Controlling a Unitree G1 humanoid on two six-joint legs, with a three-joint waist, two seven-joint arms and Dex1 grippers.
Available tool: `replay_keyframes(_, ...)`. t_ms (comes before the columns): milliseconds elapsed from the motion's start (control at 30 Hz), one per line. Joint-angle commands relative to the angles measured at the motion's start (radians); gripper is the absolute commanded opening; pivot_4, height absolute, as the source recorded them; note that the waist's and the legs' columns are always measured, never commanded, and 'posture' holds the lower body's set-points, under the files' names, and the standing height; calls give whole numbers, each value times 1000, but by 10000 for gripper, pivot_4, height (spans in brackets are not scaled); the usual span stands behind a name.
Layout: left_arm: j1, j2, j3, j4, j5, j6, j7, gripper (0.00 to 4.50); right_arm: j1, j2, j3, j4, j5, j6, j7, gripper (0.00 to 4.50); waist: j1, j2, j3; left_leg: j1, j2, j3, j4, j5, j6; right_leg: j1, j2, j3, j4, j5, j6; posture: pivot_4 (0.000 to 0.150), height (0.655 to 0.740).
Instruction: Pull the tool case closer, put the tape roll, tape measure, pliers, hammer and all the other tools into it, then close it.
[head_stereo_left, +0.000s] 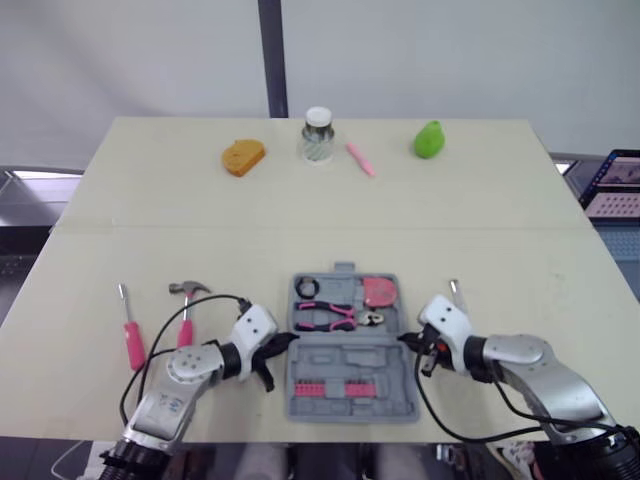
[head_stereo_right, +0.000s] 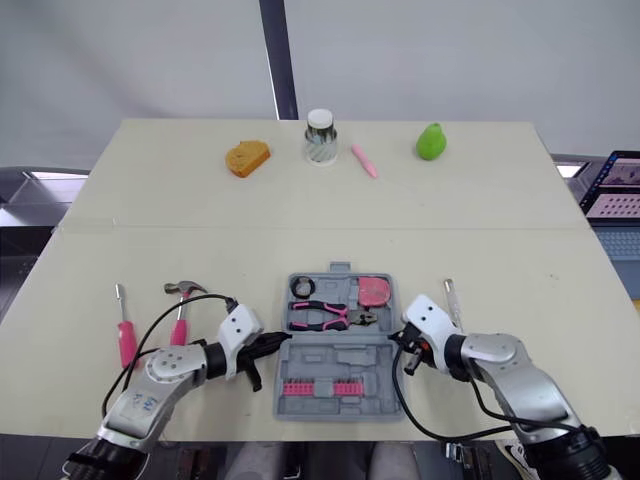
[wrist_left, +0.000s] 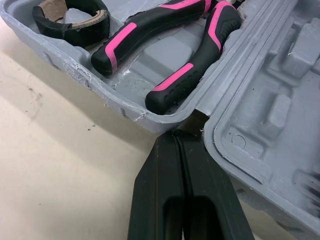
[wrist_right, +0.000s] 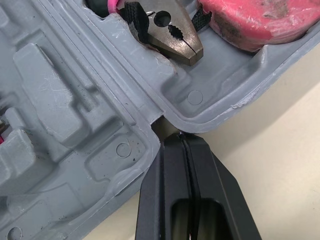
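Tool case (head_stereo_left: 345, 385) lies open, grey, pliers (head_stereo_left: 335, 317) inside; left gripper (wrist_left: 175, 135) and right gripper (wrist_right: 179, 135), closed, flank its hinge.

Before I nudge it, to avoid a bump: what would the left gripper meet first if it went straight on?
The case: the left gripper's shut fingers point into the hinge notch between its halves, seemingly touching.

The tool case (head_stereo_left: 345, 375) is plain grey, on a pale cream counter (head_stereo_left: 200, 230). In it, the pliers (head_stereo_left: 325, 316) have black handles striped with pink, the tape measure (head_stereo_left: 379, 291) is pink, and the tape roll (head_stereo_left: 306, 288) is black with a brown cardboard core. The hammer (head_stereo_left: 186, 315) and screwdriver (head_stereo_left: 132, 340) have pink handles. The left hand (wrist_left: 177, 137) and right hand (wrist_right: 181, 136) are white with black fingers.
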Motion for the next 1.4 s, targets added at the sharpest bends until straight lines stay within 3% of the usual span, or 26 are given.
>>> replay_keyframes(33,-2,-9,-5,-16,1,-20,5,281,-6,7,-5,0,-2,-8,-9,404,0,0,0,0,0,0,0,0,0,0,0,0,0,0,0,1500,6950)
replay_keyframes(1400,-23,-27,0,20,28,-53,29,281,-28,14,-2,8,-4,-10,0,404,0,0,0,0,0,0,0,1,0,0,0,0,1,0,0,1500,6950)
